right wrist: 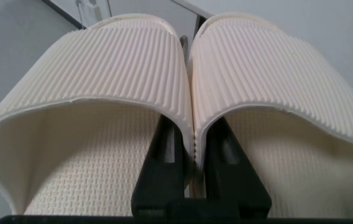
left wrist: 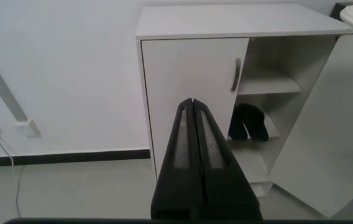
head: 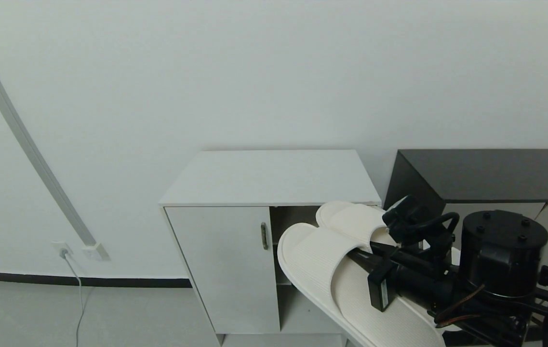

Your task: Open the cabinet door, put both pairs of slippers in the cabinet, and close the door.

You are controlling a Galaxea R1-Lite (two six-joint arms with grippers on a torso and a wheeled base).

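A pair of white ribbed slippers (head: pixel 322 260) hangs in front of the white cabinet (head: pixel 269 178), toes toward its open right compartment. My right gripper (head: pixel 364 251) is shut on them, pinching the two inner side walls (right wrist: pixel 187 93) together between its fingers (right wrist: pixel 164 162). The cabinet's left door (left wrist: pixel 189 81) with its metal handle (left wrist: pixel 235 74) is closed, and the right door (left wrist: pixel 319 124) is swung wide open. A pair of black slippers (left wrist: pixel 248 121) lies on the middle shelf inside. My left gripper (left wrist: pixel 192 109) is shut on nothing, well back from the cabinet front.
A second cabinet, with a dark top (head: pixel 490 173), stands right of the cabinet, close to my right arm. On the wall to the left are a slanted cable duct (head: pixel 23 140) and a socket with a cord (head: pixel 64 250). Bare floor lies left of the cabinet.
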